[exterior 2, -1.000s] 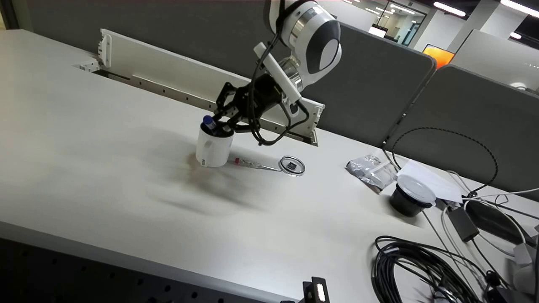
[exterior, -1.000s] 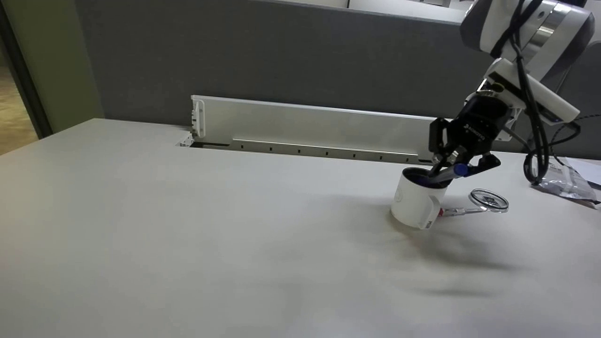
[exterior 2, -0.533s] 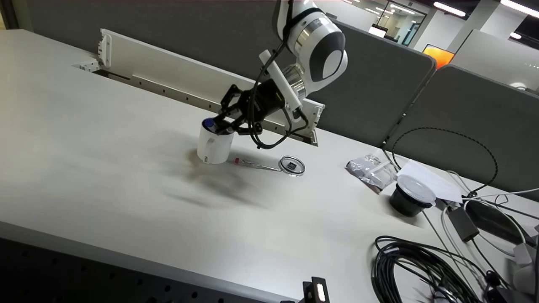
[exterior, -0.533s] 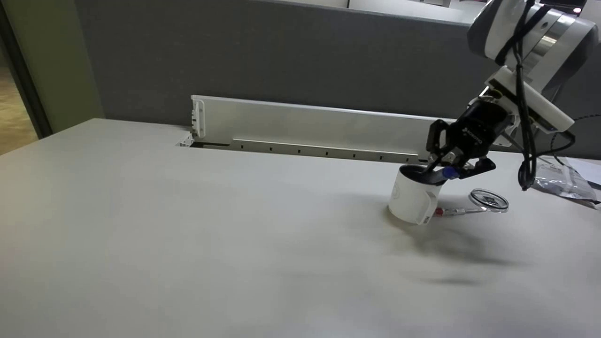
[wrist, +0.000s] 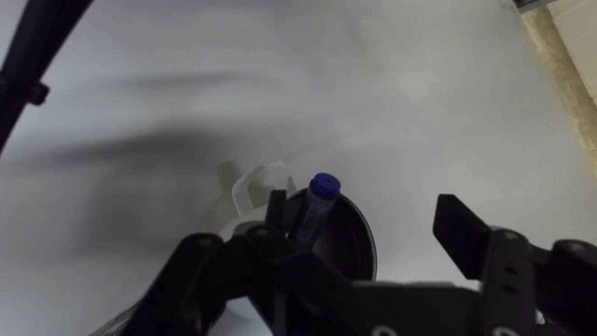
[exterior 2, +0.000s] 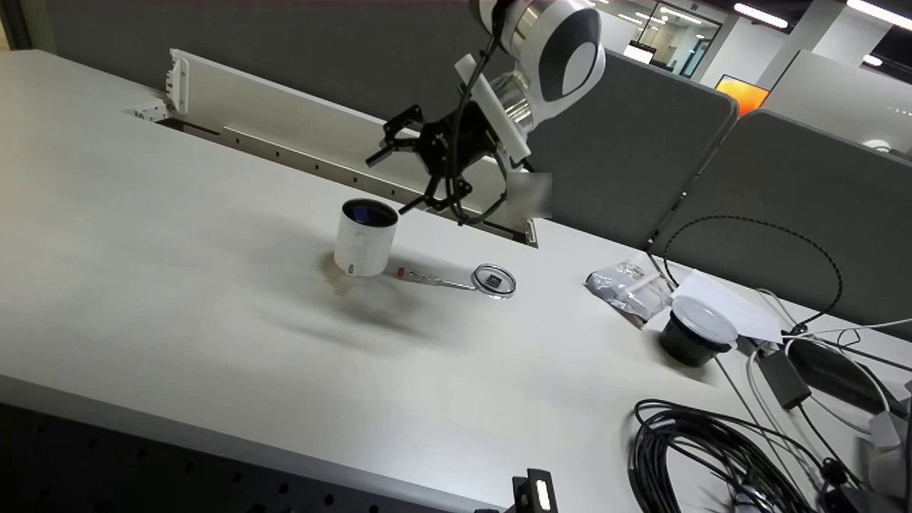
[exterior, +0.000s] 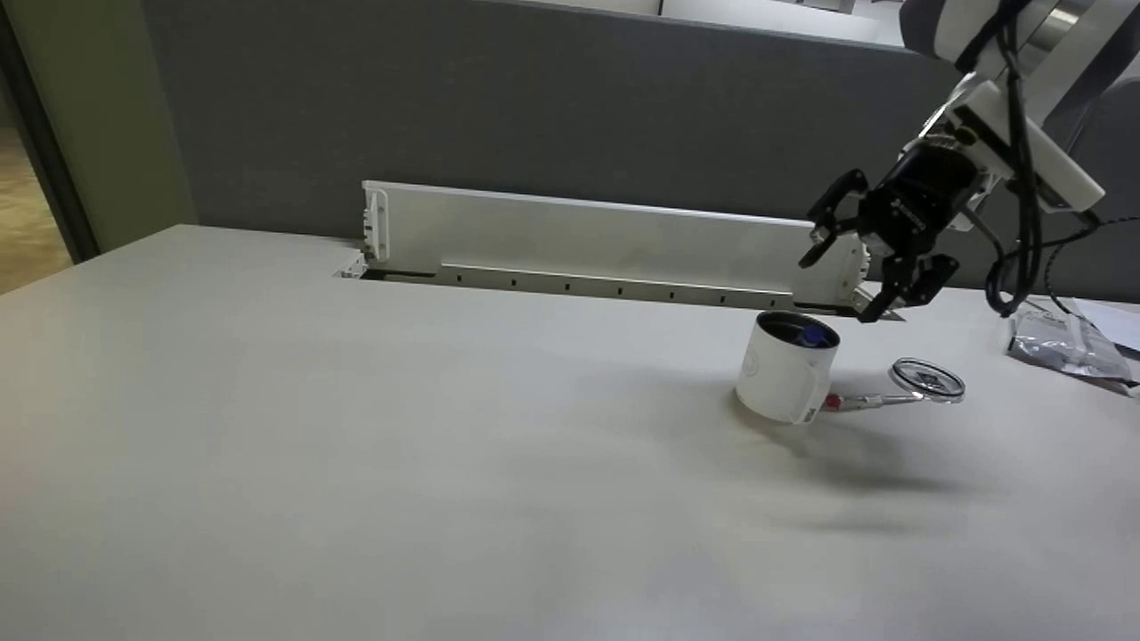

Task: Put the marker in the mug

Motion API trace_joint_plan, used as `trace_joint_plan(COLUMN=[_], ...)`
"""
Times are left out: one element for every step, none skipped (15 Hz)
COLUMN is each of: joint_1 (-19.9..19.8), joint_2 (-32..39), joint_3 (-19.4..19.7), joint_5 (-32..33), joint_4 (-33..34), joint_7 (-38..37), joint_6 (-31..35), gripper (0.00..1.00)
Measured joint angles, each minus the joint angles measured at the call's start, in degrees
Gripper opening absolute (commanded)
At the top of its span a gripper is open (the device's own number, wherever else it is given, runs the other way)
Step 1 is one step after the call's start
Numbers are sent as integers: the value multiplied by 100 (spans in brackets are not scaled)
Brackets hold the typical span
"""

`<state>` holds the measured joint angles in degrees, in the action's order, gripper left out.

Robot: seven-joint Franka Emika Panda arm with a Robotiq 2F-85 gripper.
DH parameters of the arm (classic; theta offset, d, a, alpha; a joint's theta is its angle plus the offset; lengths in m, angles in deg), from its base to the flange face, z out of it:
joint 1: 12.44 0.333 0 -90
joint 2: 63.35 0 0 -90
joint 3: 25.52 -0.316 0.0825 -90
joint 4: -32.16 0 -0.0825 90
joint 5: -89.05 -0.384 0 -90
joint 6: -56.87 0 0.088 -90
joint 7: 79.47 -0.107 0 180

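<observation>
The white mug stands upright on the table, its dark inside visible and its handle toward the camera in both exterior views. Inside it the marker leans against the wall, pale barrel down and blue end up near the rim. Only that blue end of the marker shows in the exterior views. My gripper hangs above and beside the mug, apart from it. In the wrist view the gripper is wide open with nothing between its fingers; its left finger covers part of the mug and the marker's lower end.
A clear round-headed tool with a red end lies beside the mug. Behind stands a pale metal panel. Farther off are a silvery bag, a black tub with a lid and coiled black cables.
My gripper has opened, let go of the marker and risen up and away from the mug. The marker has sunk lower into the mug. Earlier the mug shifted slightly toward the back panel.
</observation>
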<state>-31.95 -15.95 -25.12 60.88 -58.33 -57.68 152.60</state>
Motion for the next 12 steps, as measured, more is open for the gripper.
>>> trace_joint_plan(joint_1=[23, 48, 73, 92, 114, 130, 143, 155, 163, 171, 171, 171], joint_2=[-198, -423, -657, -897, -1122, -1339, -1551, -1741, -1907, -2059, -2140, -2140], joint_3=[31, 65, 98, 122, 143, 154, 156, 156, 153, 150, 145, 141], joint_5=[172, 347, 509, 657, 789, 894, 968, 1013, 1024, 1023, 1023, 1023], joint_4=[-139, -330, -566, -827, -1096, -1372, -1662, -1933, -2181, -2423, -2547, -2549], joint_7=[139, 260, 381, 496, 604, 700, 799, 890, 982, 1066, 1089, 1089], joint_6=[180, 397, 655, 953, 1278, 1634, 2047, 2464, 2878, 3316, 3444, 3413], gripper=[100, 100, 100, 100, 100, 100, 100, 100, 100, 100, 100, 100])
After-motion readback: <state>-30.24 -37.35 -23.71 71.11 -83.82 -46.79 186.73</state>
